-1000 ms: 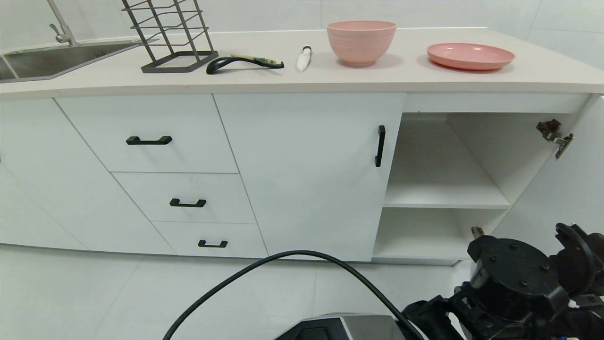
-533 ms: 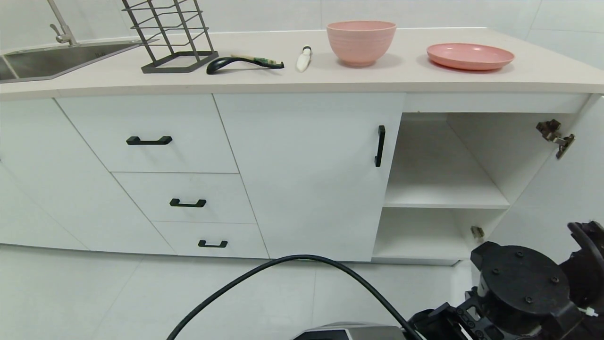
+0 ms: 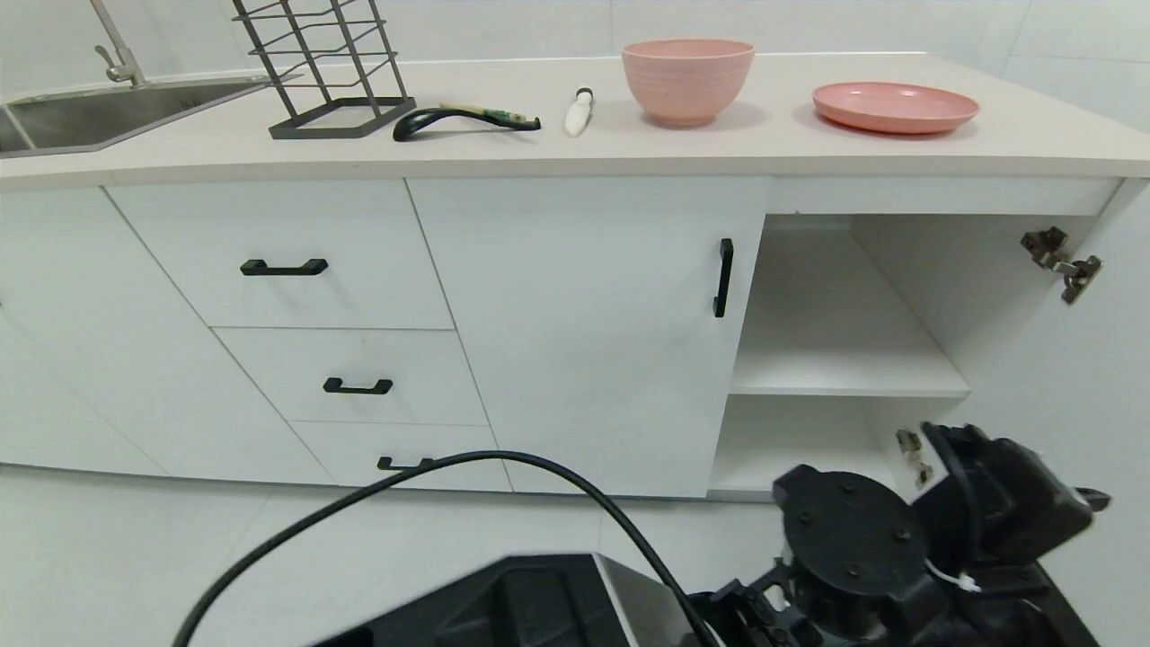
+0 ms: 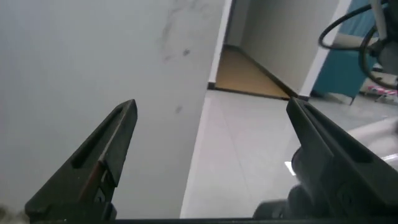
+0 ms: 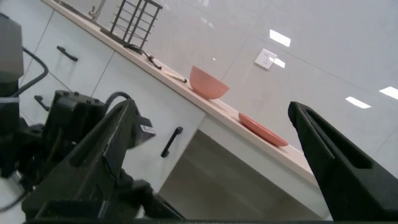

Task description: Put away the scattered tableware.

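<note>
Tableware lies along the counter [image 3: 503, 148]. A pink bowl [image 3: 688, 79] stands upright right of the middle, about halfway between the back and front edges. A pink plate [image 3: 896, 106] lies flat near the right end, well apart from the bowl. Just left of the bowl lies a white utensil [image 3: 579, 111], and beside that a black spoon [image 3: 465, 120] whose scoop nearly touches the base of a wire rack [image 3: 328, 67]. A sink [image 3: 99, 108] is set into the counter's left end.

Under the plate the cabinet [image 3: 916, 296] stands open, with a shelf [image 3: 844, 382] across its middle. The door [image 3: 584, 332] next to it is closed, its black handle [image 3: 723, 278] upright at the edge by the opening. The left arm [image 3: 898, 548] sits low before the open cabinet, and a black cable [image 3: 431, 463] arcs over the floor to its left.

The left gripper [image 4: 210, 102] has its fingers spread wide, gripping nothing, beside the open cabinet door. The right gripper [image 5: 210, 104] is likewise spread wide and grips nothing, with the bowl [image 5: 208, 83] and plate [image 5: 262, 130] far beyond it.
</note>
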Controlling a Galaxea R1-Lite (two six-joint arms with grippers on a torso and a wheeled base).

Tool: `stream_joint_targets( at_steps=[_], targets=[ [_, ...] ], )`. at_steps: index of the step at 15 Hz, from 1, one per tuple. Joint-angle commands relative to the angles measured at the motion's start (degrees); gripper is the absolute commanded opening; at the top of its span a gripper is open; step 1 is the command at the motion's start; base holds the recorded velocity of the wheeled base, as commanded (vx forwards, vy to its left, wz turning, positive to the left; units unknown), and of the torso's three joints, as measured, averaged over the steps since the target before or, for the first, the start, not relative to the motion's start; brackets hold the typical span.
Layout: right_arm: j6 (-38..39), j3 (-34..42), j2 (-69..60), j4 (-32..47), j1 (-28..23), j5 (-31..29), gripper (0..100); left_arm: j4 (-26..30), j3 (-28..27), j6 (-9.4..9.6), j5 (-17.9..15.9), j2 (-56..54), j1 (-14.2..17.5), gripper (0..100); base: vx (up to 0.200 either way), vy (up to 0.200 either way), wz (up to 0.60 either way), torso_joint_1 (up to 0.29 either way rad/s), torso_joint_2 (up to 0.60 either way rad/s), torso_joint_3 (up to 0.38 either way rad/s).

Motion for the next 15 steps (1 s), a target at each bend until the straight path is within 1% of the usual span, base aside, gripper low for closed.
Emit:
stream_joint_targets(
  at_steps=[1, 3, 4, 5, 6, 8, 9, 10, 11, 12, 14, 15],
  targets=[
    [-0.02, 0.0, -0.19, 0.66, 0.02, 0.0, 100, -5.59, 19.06, 0.71, 0.06, -13.23, 7.06, 100, 0.0, 0.0, 0.0, 0.0, 0.0, 0.0],
    [-0.02, 0.0, -1.51, 3.74, 0.02, 0.0, 100, -8.58, 30.05, 4.31, 0.06, -19.47, 12.07, 100, 0.0, 0.0, 0.0, 0.0, 0.0, 0.0],
    [-0.1, 0.0, -2.56, 5.94, 0.02, 0.0, 100, -10.69, 35.24, 5.81, 0.06, -22.9, 14.62, 100, 0.0, 0.0, 0.0, 0.0, 0.0, 0.0],
    [-0.1, 0.0, -3.44, 7.34, 0.02, 0.0, 100, -12.1, 38.05, 6.25, 0.06, -24.83, 16.11, 100, 0.0, 0.0, 0.0, 0.0, 0.0, 0.0],
    [-0.19, 0.0, -5.99, 12.09, 0.11, 0.0, 100, -15.26, 43.85, 6.42, 0.06, -29.32, 19.45, 100, 0.0, 0.0, 0.0, 0.0, 0.0, 0.0],
    [-0.28, 0.0, -11.7, 22.02, 1.34, 0.0, 100, -15.26, 53.78, 6.51, -0.12, -37.93, 24.63, 100, 0.0, 0.0, 0.0, 0.0, 0.0, 0.0],
    [-0.37, 0.0, -14.08, 26.15, 1.87, 0.0, 100, -15.26, 56.68, 6.69, -0.12, -41.01, 26.3, 100, 0.0, 0.0, 0.0, 0.0, 0.0, 0.0],
    [-0.54, 0.0, -18.82, 33.89, 2.57, 0.0, 100, -15.26, 60.46, 6.69, -0.12, -46.02, 28.59, 100, 0.0, 0.0, 0.0, 0.0, 0.0, 0.0],
    [-0.54, 0.0, -21.46, 39.69, 3.8, -0.35, 100, -15.26, 62.92, 6.69, -0.21, -49.97, 30.17, 100, 0.0, 0.0, 0.0, 0.0, 0.0, 0.0],
    [-0.28, 0.0, -22.16, 42.76, 4.15, -1.85, 100, -15.26, 65.29, 6.6, -0.21, -54.45, 31.49, 100, 0.0, 0.0, 0.0, 0.0, 0.0, 0.0],
    [0.33, 0.0, -22.16, 44.26, 4.15, -4.48, 100, -15.26, 71.01, 6.6, -0.21, -63.59, 33.51, 100, 0.0, 0.0, 0.0, 0.0, 0.0, 0.0],
    [2.36, 0.0, -22.16, 47.33, 4.15, -8.0, 100, -15.26, 74.44, 6.6, -0.12, -68.25, 34.83, 100, 0.0, 0.0, 0.0, 0.0, 0.0, 0.0]
  ],
)
